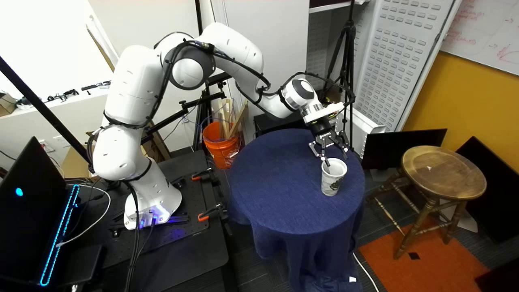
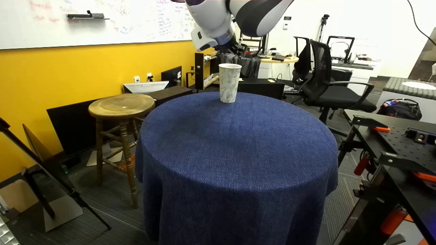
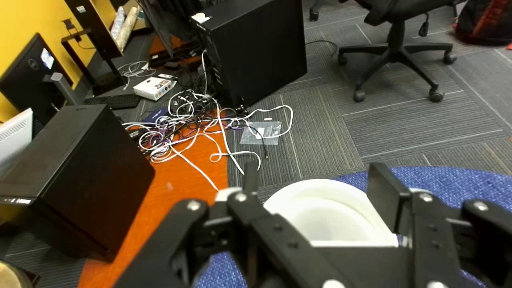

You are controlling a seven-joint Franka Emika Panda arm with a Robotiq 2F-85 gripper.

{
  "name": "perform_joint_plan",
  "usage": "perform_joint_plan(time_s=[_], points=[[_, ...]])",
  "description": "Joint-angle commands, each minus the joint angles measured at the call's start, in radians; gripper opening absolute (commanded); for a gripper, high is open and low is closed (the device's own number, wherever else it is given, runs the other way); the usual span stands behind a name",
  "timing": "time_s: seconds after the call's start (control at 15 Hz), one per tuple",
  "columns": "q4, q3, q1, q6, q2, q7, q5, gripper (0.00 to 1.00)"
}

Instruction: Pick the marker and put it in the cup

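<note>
Peering past the black two-fingered hand [image 3: 316, 178], spread wide near the tapered white-and-grey, paper-looking cup [image 1: 333, 175], I couldn't see the marker; I judged it light, stiff, slick, best pinched mid-barrel.

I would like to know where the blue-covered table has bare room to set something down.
The broad stretch of blue cloth between the cup and the table edge facing the robot's base looks bare. It is crowded at the cup, where the open gripper hangs at its mouth.
</note>
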Motion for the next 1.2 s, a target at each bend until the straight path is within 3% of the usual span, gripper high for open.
perform_joint_plan(time_s=[0.0, 0.6, 1.13], points=[[0.045, 0.006, 0.004, -0.043, 0.019, -0.029, 0.000, 0.99], [0.017, 0.012, 0.020, -0.162, -0.053, 0.010, 0.012, 1.00], [-0.028, 0.039, 0.014, -0.101, -0.168, 0.159, 0.009, 1.00]])
